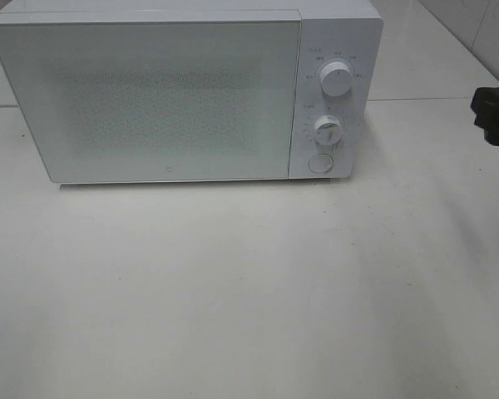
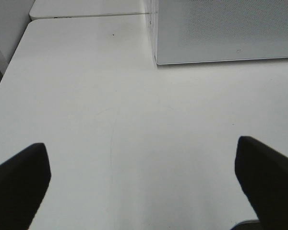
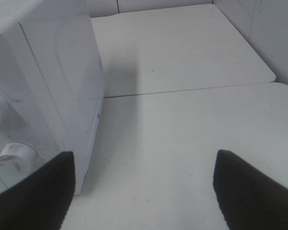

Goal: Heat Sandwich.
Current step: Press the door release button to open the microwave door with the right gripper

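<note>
The sandwich is out of view in all three frames. A white microwave [image 1: 150, 96] stands at the back of the table with its door shut. In the left wrist view my left gripper [image 2: 141, 160] is open over bare tabletop, with nothing between its fingers and the microwave's lower front corner [image 2: 221, 33] ahead of it. In the right wrist view my right gripper [image 3: 144, 160] is also open and empty, just off the microwave's control side [image 3: 53, 76]. A black part of my right arm [image 1: 495, 112] shows at the far right edge of the exterior high view.
The microwave's panel carries two round knobs [image 1: 336, 79] [image 1: 327, 129] and a round button [image 1: 320, 163] below them. The white table [image 1: 249, 291] runs wide in front of the microwave. A seam between table sections [image 3: 192, 88] runs to its right.
</note>
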Controlling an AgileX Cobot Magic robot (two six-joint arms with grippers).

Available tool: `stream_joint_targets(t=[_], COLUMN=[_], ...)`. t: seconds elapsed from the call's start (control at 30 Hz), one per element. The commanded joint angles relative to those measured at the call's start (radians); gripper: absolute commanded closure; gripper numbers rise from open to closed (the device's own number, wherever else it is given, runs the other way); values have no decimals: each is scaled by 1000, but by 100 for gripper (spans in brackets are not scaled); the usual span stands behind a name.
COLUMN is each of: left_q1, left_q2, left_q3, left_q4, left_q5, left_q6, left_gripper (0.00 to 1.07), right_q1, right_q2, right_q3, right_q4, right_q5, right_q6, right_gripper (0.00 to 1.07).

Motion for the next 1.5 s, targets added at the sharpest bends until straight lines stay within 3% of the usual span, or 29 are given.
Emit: stream_joint_targets(t=[0.03, 0.17, 0.8, 1.1, 1.5], left_q1=[3, 3, 3, 3, 3], left_q2=[-23, -23, -23, -23, -23], left_q3=[3, 3, 3, 3, 3], left_q4=[-9, -9, -9, -9, -9], left_q5=[0, 0, 0, 0, 0], left_q6=[-5, -5, -5, -5, -5], left_gripper=[5, 5, 5, 5, 5], right_q1=[38, 185, 610, 689, 691], right_q2=[30, 138, 449, 502, 506], right_q3=[20, 45, 18, -10, -9], right_q4=[33, 183, 557, 614, 630], right_q5=[-98, -242, -532, -534, -519], right_q6=[-47, -177, -235, -275, -144], right_gripper=[31, 31, 31, 31, 31])
